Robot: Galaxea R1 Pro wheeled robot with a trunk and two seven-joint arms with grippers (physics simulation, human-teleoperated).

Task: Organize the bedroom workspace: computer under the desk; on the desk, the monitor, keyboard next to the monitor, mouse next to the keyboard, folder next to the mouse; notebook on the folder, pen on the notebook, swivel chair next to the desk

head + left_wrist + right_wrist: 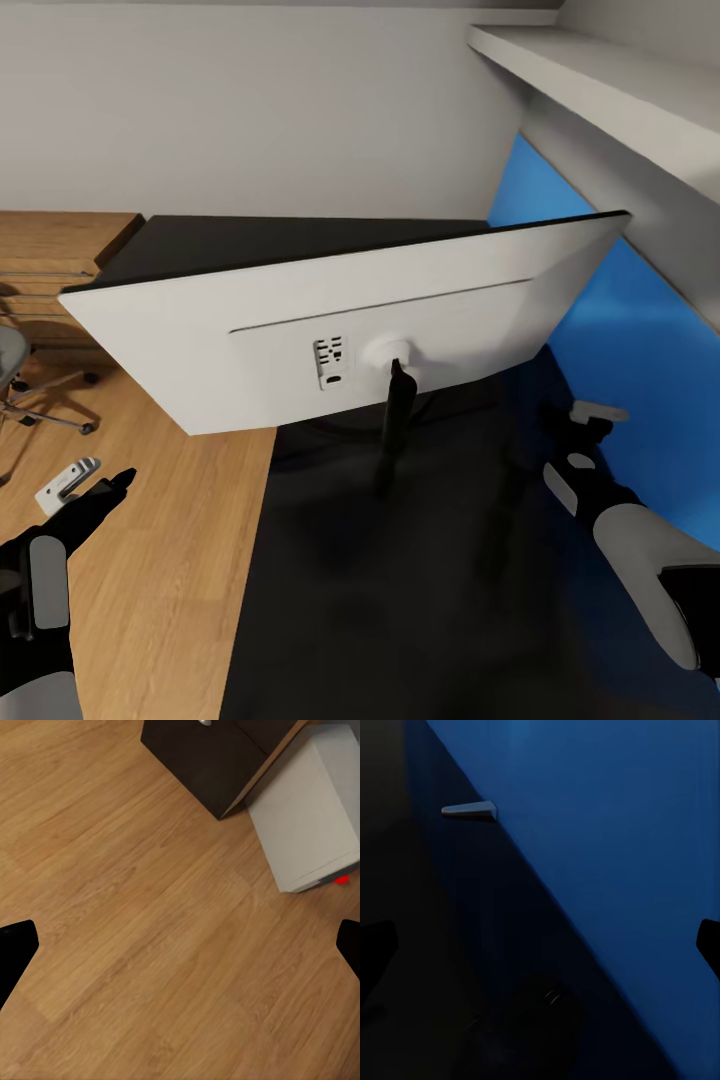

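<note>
The monitor (250, 340) stands tilted on the black desk (400, 620), its white back facing me, on a thin black stem (398, 420). Its base is lost in the dark desktop. My left gripper (95, 500) hangs open over the wooden floor left of the desk. In the left wrist view my left gripper (180, 945) has nothing between its fingers, and the light-grey computer (315, 810) with a red mark sits on the floor beside a black desk part (210, 757). My right gripper (575, 430) (540, 945) is open over the desk's right side, near the blue wall. Part of the swivel chair (35, 395) shows at the left edge.
A blue wall (640, 370) borders the desk on the right, under a white shelf (620, 90). A small pale wedge (469, 811) lies by that wall. A light wooden dresser (50, 250) stands at the back left. A small pale flat thing (68, 482) is part of my left gripper.
</note>
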